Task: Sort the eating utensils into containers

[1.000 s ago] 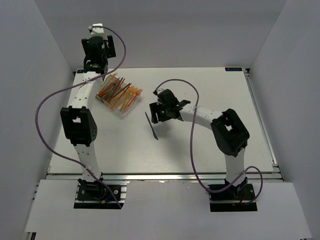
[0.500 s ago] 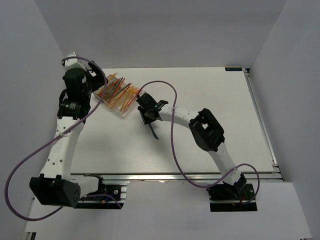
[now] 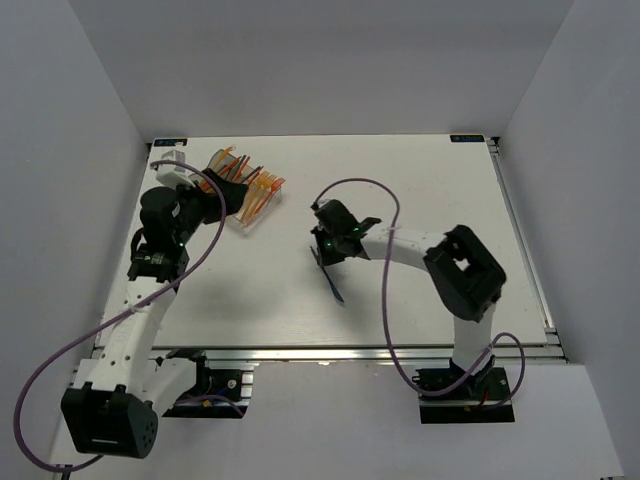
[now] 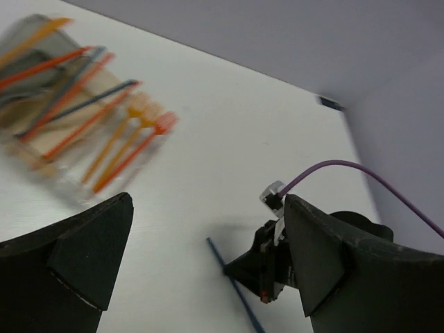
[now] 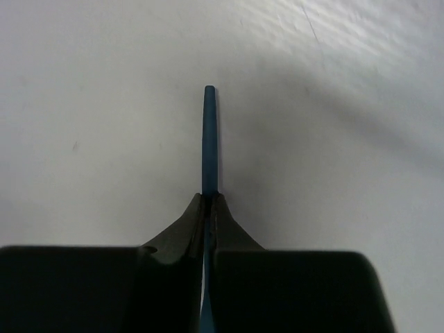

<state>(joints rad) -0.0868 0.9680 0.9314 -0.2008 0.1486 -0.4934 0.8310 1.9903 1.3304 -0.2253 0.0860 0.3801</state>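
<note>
A slim dark blue utensil point(image 3: 336, 289) is pinched between the jaws of my right gripper point(image 3: 325, 252) near the table's middle. In the right wrist view the blue utensil point(image 5: 209, 135) sticks out past the tips of the right gripper point(image 5: 209, 198), low over the white table. The containers point(image 3: 250, 218) sit at the back left and hold several orange utensils point(image 3: 262, 185) and a few dark ones. My left gripper point(image 3: 222, 196) hangs over their near side, jaws wide apart and empty. Its view shows the containers point(image 4: 41, 163), the blue utensil point(image 4: 234, 286) and the right gripper point(image 4: 267, 272).
Purple cables point(image 3: 365, 190) loop over both arms. The table's raised metal rails run along its near edge point(image 3: 330, 350) and right side point(image 3: 525, 240). White walls close in on the left, back and right.
The right gripper has closed on the blue utensil and carried it a little toward the near right. The left arm has swung down from the back corner to the containers' near side.
</note>
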